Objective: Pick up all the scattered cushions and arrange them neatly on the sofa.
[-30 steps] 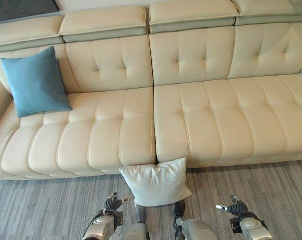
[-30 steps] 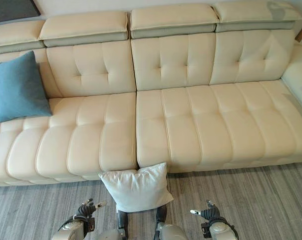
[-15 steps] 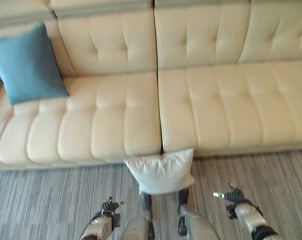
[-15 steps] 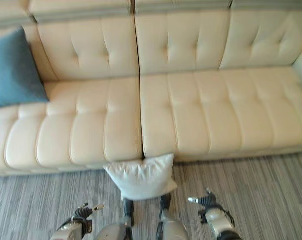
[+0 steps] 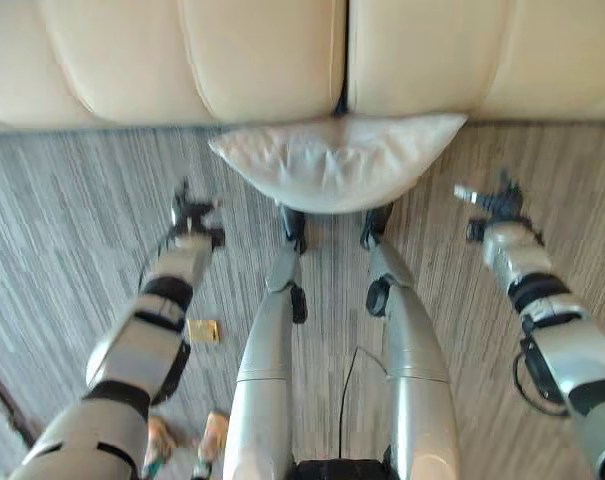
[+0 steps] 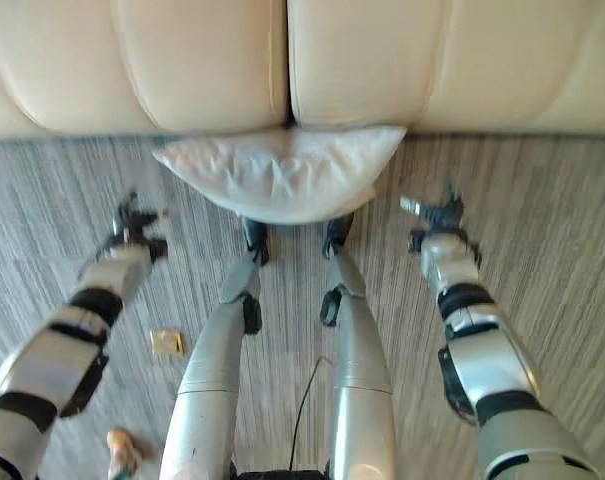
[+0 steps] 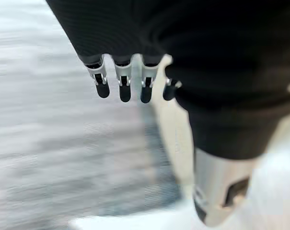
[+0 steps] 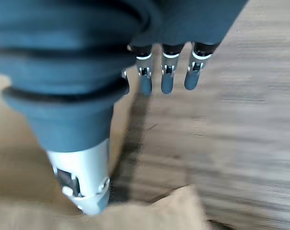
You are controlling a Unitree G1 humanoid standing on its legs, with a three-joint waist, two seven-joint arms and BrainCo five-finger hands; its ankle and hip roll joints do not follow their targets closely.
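Our left hand (image 5: 191, 214) hung over the carpet (image 5: 72, 250) with fingers (image 7: 123, 88) relaxed and nothing in them. Our right hand (image 5: 492, 203) was likewise loose and empty, fingers (image 8: 166, 81) straight. Between the two hands, apart from both, the white cushion (image 5: 334, 160) lay on the floor, leaning against the front of the cream sofa (image 5: 232, 60) just beyond it.

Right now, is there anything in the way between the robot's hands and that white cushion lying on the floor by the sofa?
Nothing visible is. The white fabric cushion lies on the grey striped carpet against the front of the cream leather sofa. The left hand and right hand hang open on either side of it, bare carpet between.
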